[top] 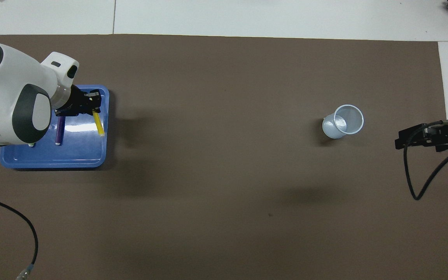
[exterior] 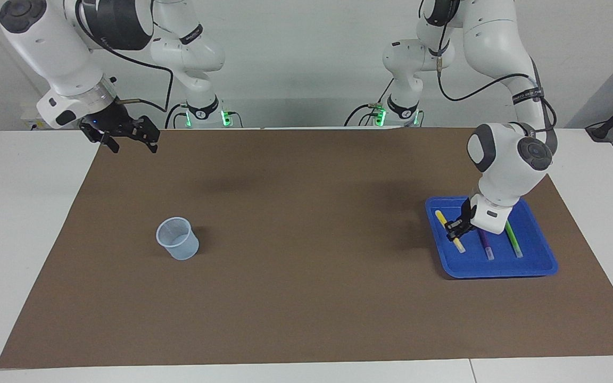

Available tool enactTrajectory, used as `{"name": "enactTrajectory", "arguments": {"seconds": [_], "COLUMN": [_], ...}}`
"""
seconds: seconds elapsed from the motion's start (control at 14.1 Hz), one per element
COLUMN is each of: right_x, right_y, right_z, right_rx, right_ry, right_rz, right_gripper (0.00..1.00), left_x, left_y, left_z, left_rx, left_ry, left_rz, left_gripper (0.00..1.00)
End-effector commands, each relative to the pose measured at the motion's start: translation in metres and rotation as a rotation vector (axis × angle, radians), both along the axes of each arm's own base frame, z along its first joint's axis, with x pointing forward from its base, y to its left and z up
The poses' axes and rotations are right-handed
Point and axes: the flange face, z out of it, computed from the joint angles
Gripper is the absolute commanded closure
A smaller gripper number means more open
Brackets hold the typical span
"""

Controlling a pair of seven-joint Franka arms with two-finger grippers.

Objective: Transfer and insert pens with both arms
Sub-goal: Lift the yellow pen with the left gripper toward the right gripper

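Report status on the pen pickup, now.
Left gripper shut on yellow pen, over blue tray. Right gripper open, waiting. Purple pen, green pen in tray. Cup unobstructed.
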Motion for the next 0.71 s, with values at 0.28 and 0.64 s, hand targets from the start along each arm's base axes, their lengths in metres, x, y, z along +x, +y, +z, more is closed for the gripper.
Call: {"name": "enactTrajectory", "arguments": {"seconds": [0.28,0.64], "right_x": [-0.014,-0.012], "right_y": [0.004,0.014], "right_z": [-0.011,-0.015], "right_rx": [0.077,0.347], "right_ry": [-0.042,-0.066], "right_rz": [-0.024,-0.103], "right_gripper": [0.00,0.00], "left_x": [-0.028,-0.047], "left_y": [-0.100,-0.167], "left_z": [0.045,0.063], "left_rx": [-0.113,-0.165], "left_ry": [0.058,0.055], "left_rz": [0.407,0.636], "left_gripper": [1.00,1.00]}}
